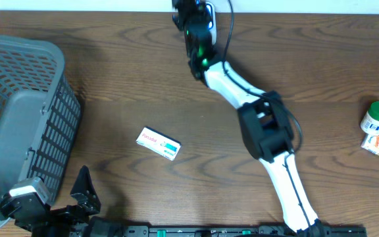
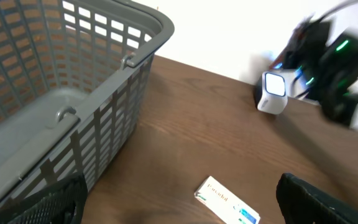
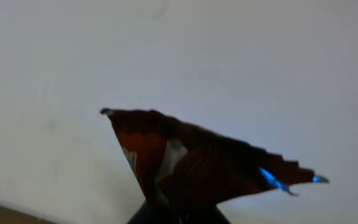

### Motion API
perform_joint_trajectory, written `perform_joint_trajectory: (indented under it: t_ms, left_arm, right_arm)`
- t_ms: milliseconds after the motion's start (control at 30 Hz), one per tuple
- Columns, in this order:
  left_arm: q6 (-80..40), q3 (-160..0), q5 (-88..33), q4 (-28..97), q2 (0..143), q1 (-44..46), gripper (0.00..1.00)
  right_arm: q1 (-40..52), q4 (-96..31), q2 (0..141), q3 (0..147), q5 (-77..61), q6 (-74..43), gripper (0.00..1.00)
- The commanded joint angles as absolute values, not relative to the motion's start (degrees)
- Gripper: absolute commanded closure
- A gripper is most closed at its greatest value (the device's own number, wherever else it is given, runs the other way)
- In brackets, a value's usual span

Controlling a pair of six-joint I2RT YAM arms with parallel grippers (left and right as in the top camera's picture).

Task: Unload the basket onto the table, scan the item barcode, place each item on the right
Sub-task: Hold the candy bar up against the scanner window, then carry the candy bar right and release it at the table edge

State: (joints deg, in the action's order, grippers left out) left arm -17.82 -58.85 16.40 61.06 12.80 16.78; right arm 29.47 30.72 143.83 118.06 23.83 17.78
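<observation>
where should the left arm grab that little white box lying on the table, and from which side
Grip the white box across its narrow width, fingers on the two long edges, coming straight down from above. It lies flat on the table, so only its thin sides offer purchase; turn the left gripper to match its slant.

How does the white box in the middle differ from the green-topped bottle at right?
The white box lies flat mid-table, alone; the green-capped bottle sits near the right edge beside an orange packet. The box is rectangular, the bottle round. Both rest on the wooden table.
</observation>
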Motion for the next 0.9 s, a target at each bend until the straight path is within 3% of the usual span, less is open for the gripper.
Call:
perform_joint_trajectory:
  t_ms: [0,200,467,633,867]
  left_arm:
    - [-17.89,-59.02,16.10,60.86,12.80,16.80,0.03]
    - [-17.89,-59.02,16.10,60.86,12.80,16.80,0.03]
    - [-17.89,-59.02,16.10,60.86,12.80,16.80,0.03]
    - [-17.89,-59.02,16.10,60.86,12.80,16.80,0.03]
    - [-17.89,-59.02,16.10,60.86,12.80,16.80,0.03]
  right_arm:
    - [27.57,23.20,131.07,118.74,28.80,18.50,0.99]
    - [20.43,-3.99,119.70,118.72,40.84,17.08,0.99]
    - [0.71,-35.05,117.43,118.56,47.44,12.01,0.99]
    - [-11.90,-44.12,120.40,115.61,44.23,8.43,0.99]
    - [-23.88,-44.42,121.75,105.32,42.15,2.33,0.99]
